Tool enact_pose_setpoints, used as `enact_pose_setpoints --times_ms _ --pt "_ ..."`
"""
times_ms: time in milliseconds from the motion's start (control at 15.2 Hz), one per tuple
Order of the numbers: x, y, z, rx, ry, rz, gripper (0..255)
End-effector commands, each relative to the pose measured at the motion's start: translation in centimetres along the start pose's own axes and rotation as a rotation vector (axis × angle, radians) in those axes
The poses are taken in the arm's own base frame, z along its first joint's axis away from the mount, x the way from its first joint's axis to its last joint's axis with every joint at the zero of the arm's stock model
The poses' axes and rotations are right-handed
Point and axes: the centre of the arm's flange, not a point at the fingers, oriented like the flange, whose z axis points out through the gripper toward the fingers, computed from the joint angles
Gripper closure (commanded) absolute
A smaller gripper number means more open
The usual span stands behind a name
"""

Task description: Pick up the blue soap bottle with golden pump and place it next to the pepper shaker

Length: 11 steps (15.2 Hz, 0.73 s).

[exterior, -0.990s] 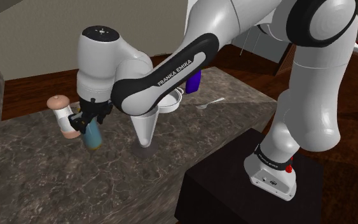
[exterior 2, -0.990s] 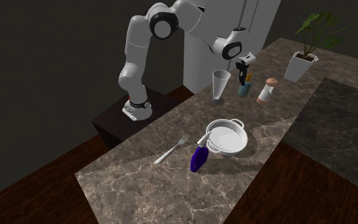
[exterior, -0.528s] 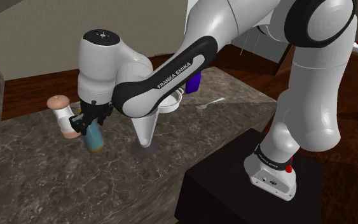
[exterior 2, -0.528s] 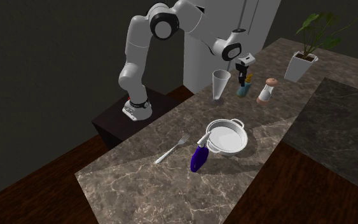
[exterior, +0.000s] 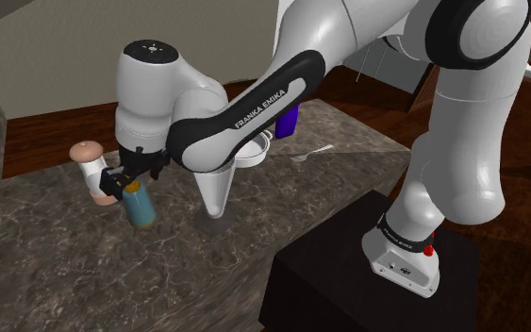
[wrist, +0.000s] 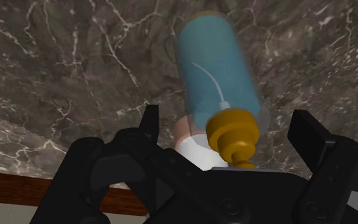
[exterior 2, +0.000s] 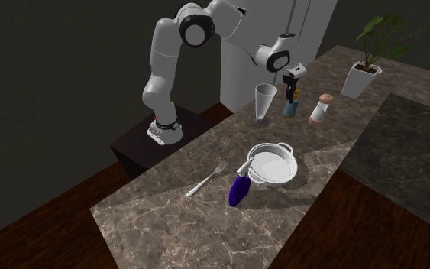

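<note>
Stands on marbled counter (exterior: 65, 269): blue soap bottle (exterior: 141, 206), pepper shaker (exterior: 90, 166) just beside at ten o'clock. Straddled by gripper (exterior: 122, 178), fingers spread wide, clasping nothing; apparently placed as asked.

Colour rundown: the soap bottle (wrist: 219, 76) is see-through teal-blue with a golden pump and a thin white tube inside. The gripper (wrist: 229, 130) is plain black. The counter (exterior: 46, 273) is dark grey-brown marble with white veins all over. The pepper shaker (exterior: 91, 168), at the shoulder view's left, is white with a pinkish-tan cap. The arm (exterior: 461, 141) is white with dark joints, on a black stand (exterior: 348, 273). In the second exterior view there's a white pan (exterior 2: 273, 164) mid-frame, a purple bottle (exterior 2: 240, 189) just below it, a green plant (exterior 2: 381, 30) in a white pot (exterior 2: 360, 79) at the upper right, and a reddish-brown wood floor (exterior 2: 45, 237) at the lower left.
</note>
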Motion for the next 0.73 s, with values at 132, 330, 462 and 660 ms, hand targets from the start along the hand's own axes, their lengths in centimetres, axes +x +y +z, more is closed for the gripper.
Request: enact_pose_setpoints --times_ms 132,330,462,660 --pt "0.0 0.0 -4.5 0.000 0.000 0.000 0" --pt "0.0 0.0 -4.5 0.000 0.000 0.000 0" --pt "0.0 0.0 -4.5 0.000 0.000 0.000 0" --pt "0.0 0.0 -4.5 0.000 0.000 0.000 0"
